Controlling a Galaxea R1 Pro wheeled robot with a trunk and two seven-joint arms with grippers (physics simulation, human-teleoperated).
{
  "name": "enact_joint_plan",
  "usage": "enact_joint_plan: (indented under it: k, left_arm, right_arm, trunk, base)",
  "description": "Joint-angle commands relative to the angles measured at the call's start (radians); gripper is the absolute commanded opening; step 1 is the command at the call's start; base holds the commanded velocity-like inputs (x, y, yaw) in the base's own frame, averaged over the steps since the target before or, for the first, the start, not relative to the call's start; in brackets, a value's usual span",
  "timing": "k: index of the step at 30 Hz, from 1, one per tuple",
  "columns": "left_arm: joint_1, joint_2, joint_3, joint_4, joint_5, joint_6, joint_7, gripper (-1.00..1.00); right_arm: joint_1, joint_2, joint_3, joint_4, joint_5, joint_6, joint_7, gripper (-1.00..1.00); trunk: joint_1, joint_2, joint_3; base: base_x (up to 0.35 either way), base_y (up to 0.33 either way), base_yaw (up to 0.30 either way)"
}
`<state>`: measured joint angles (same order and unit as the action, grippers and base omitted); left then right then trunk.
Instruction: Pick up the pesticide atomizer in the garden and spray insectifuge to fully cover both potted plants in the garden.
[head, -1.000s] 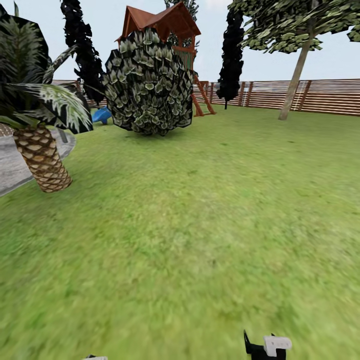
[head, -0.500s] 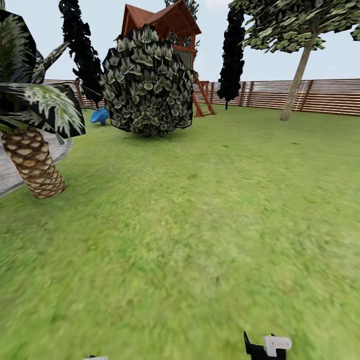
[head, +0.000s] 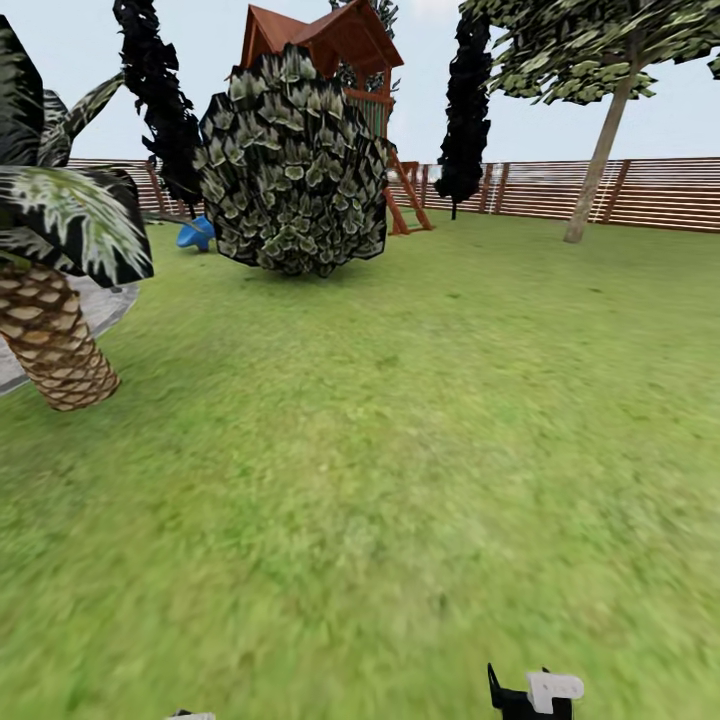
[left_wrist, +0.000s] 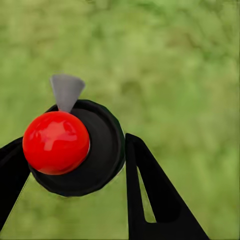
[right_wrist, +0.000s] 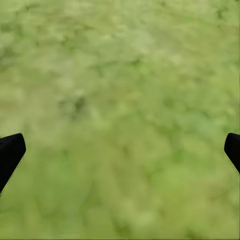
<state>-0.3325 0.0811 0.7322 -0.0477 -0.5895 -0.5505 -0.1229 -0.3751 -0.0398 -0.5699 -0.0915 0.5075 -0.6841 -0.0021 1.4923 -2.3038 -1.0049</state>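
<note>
Atomizer (left_wrist: 70, 147) is already in the left gripper (left_wrist: 75, 165), whose dark fingers hug its black body with the red knob and grey nozzle over grass, so I'd say we're mid-drive hunting the potted plants. Head view gives lawn (head: 400, 450), a palm (head: 50, 340) lower left and fence (head: 640, 190), no rosettes yet, so next comes steering until they appear. Right gripper (right_wrist: 120, 150) looks spread wide and empty, though just the fingertips peek in at the frame edges.

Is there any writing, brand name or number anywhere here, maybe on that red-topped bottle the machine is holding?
None. The pesticide atomizer in the left gripper shows a plain red knob, black cap and grey nozzle. The playhouse and fence carry no signs.
</note>
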Motion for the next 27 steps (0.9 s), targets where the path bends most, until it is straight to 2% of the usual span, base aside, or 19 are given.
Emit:
enact_joint_plan:
  k: [1, 27]
  left_arm:
    - [0.0, 0.0, 0.009, 0.0, -0.001, -0.002, -0.008, -1.0]
    - [0.0, 0.0, 0.007, 0.0, -0.001, -0.002, -0.008, -1.0]
  right_arm:
    - [-0.001, 0.0, -0.008, 0.001, 0.009, -0.003, 0.0, 1.0]
    - [-0.001, 0.001, -0.008, 0.001, 0.009, -0.003, -0.001, 1.0]
  trunk:
    - [0.0, 0.0, -0.001]
    - [0.0, 0.0, -0.001]
  base:
    - [0.338, 0.0, 0.0]
    - [0.338, 0.0, 0.0]
